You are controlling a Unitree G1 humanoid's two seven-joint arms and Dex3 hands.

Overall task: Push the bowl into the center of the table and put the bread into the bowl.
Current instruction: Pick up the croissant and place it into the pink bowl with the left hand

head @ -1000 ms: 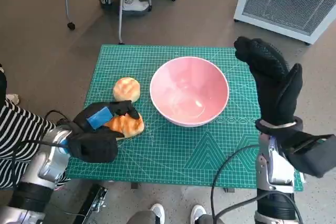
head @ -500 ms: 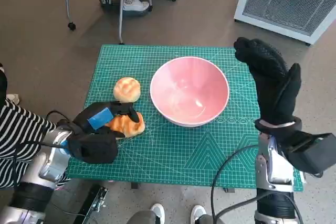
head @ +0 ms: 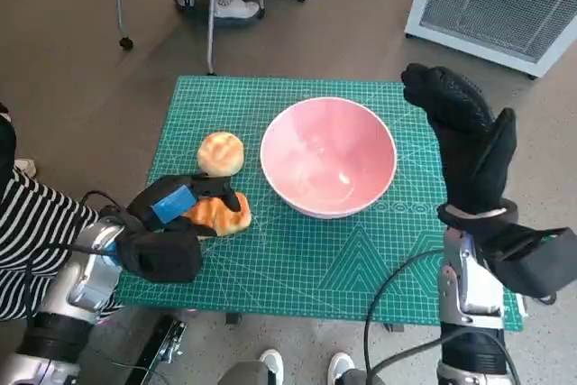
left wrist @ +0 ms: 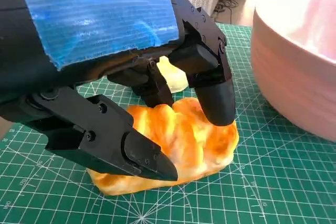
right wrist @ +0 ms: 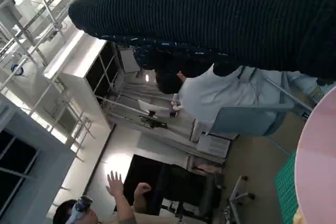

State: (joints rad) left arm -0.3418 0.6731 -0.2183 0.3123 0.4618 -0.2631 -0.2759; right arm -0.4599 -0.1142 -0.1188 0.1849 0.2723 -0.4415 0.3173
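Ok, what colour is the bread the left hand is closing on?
Golden orange with paler yellow patches; the bread under the left hand shows best in the left wrist view.

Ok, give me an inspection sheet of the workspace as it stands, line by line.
Surface: green cutting mat with a white grid, covering the small table.
Job's things: pink bowl near the mat's middle, nothing in it; orange bread lying on the mat beside the bowl.
Clutter: a second, round bun on the mat, next to the bowl.
Hands: left hand over the orange bread with its fingers around it; right hand raised beside the bowl, holding nothing.
Cables: black cables along both forearms.
Surroundings: chair legs, a white grilled unit, people nearby.
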